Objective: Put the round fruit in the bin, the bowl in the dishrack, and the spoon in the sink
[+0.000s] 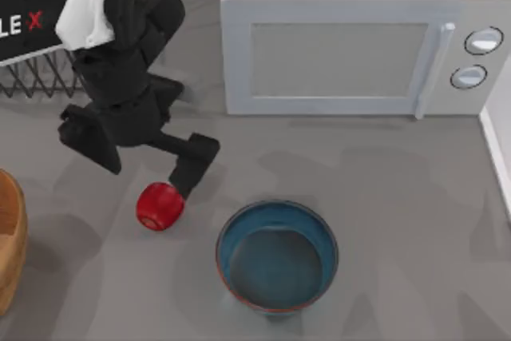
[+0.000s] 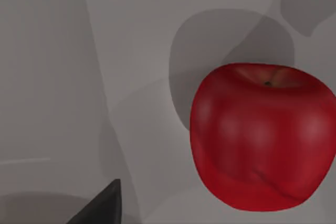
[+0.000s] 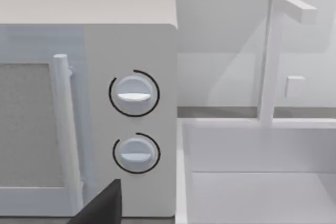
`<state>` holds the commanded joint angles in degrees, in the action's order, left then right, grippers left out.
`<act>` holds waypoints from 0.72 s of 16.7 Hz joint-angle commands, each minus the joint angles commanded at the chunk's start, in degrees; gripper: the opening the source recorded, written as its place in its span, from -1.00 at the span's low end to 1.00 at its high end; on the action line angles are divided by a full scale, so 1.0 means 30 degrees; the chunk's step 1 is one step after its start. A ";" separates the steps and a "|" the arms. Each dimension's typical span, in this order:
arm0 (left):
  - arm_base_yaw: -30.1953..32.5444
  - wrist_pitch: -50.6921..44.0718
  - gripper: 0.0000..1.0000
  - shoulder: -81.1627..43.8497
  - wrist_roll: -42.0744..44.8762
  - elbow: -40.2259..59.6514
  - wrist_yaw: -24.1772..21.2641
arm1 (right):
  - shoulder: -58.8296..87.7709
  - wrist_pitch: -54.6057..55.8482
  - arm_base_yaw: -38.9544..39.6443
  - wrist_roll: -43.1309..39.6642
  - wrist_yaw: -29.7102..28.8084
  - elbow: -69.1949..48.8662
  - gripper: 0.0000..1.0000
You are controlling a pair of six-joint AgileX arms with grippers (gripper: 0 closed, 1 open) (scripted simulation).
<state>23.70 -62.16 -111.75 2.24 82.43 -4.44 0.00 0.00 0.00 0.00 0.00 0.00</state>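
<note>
Microwave [image 1: 363, 37] is sitting at the far side of the table [image 1: 415, 197], right of centre; its dials are facing the right wrist cam, w/ the sink [image 3: 252, 182] just beside it on the right. Dishrack [image 1: 32, 77] is showing at far left, partly behind the left arm. A wooden rim, prob the bin [image 1: 9, 237], is poking in at the left edge, near side.

Bowl [image 1: 276, 255] is sitting upright near-centre, opening up, empty as far as visible. No long axis, it's round.

Left gripper [image 1: 182, 185] is hanging low just beside the round fruit [image 1: 159, 206], on its far-right side. One finger is looking very close to the fruit or touching it; can't tell which. Finger spacing: can't tell, only one dark tip is visible in the wrist cam. Fruit isn't lifted; it's resting on the table, well apart from the bowl.

Fruit orientation: in the left wrist cam the round fruit [image 2: 262, 137] is sitting stem-dimple up, slightly tipped away from the cam. Near-spherical, so no real long axis.

Step in hand, judging: fruit pick. Gripper is looking off-centre, so it should be re-centring over the fruit, straddling its widest part w/ both fingers, then closing. Risk: a one-sided touch will be rolling it toward the bin side.

Right arm is parked on the right, facing the microwave; grip state unknown.
</note>
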 joint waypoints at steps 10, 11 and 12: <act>0.0352 0.4836 1.00 -0.1884 -0.0221 -0.2974 -0.0028 | 0.0000 0.0000 0.0000 0.0000 0.0000 0.0000 1.00; 0.0352 0.4836 1.00 -0.1884 -0.0221 -0.2974 -0.0028 | 0.0000 0.0000 0.0000 0.0000 0.0000 0.0000 1.00; 0.0352 0.4836 1.00 -0.1884 -0.0221 -0.2974 -0.0028 | 0.0000 0.0000 0.0000 0.0000 0.0000 0.0000 1.00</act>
<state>24.76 -47.65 -117.40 1.58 73.51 -4.52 0.00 0.00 0.00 0.00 0.00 0.00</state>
